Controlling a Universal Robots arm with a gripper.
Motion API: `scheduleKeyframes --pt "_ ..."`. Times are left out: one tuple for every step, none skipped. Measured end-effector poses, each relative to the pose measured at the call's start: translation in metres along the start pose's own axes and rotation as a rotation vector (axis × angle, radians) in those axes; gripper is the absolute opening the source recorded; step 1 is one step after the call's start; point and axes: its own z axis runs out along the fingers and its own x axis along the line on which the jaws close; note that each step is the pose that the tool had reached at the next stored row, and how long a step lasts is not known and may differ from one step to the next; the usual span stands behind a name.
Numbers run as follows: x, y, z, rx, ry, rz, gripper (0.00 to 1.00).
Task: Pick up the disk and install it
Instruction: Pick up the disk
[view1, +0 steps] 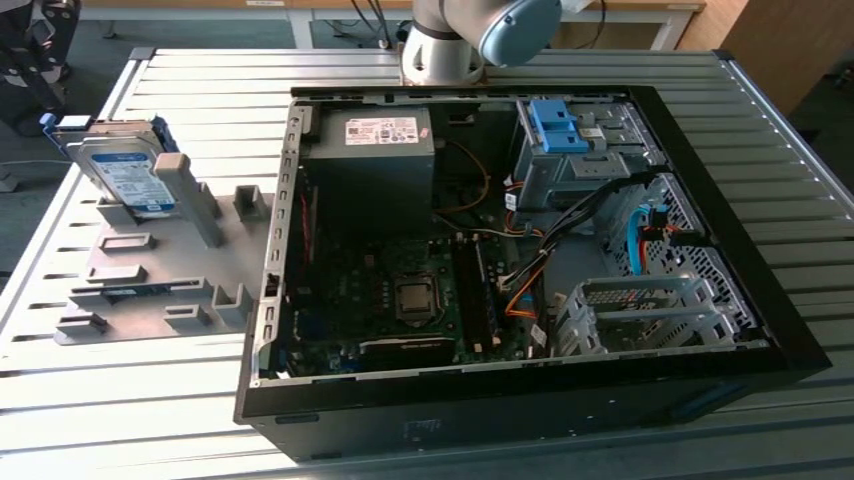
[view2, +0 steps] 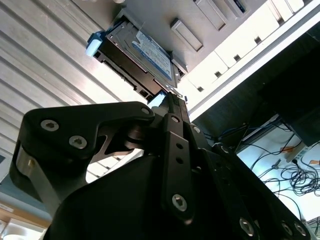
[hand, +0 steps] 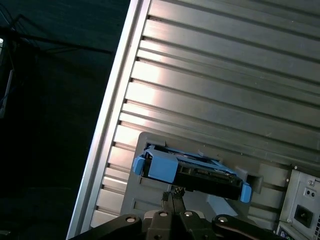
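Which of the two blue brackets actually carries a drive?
The one around the disk on the grey fixture, exterior view's left; the bracket in the computer case is bare.

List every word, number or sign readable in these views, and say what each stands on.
Label on the disk: white-and-blue print, too small to read.
White sticker on the grey box: print too small to read.
No other text is legible.
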Motion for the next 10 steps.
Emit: scheduleKeyframes --pt "0.0 0.0 0.0 0.0 0.0001 -0.002 0.11" --pt "0.0 0.0 0.0 0.0001 0.0002 -0.004 0.11" --pt "0.0 0.0 0.0 0.0001 0.0003 -0.005 0.11" --pt "0.0 0.0 0.0 0.0001 0.0003 -0.007 0.11" --pt "0.0 0.0 0.0 0.0001 0.0003 -0.009 0.11" --pt "0.0 0.0 0.0 0.0001 0.0004 -0.011 0.11" --pt "0.0 0.0 0.0 0.0002 0.0004 -0.013 0.11" --pt "0.0 0.0 0.0 0.0002 0.0005 -0.015 0.11" --pt "0.0 0.0 0.0 0.0002 0.0005 -0.017 0.11" --pt "0.0 0.0 0.0 0.0003 0.0006 -0.018 0.11"
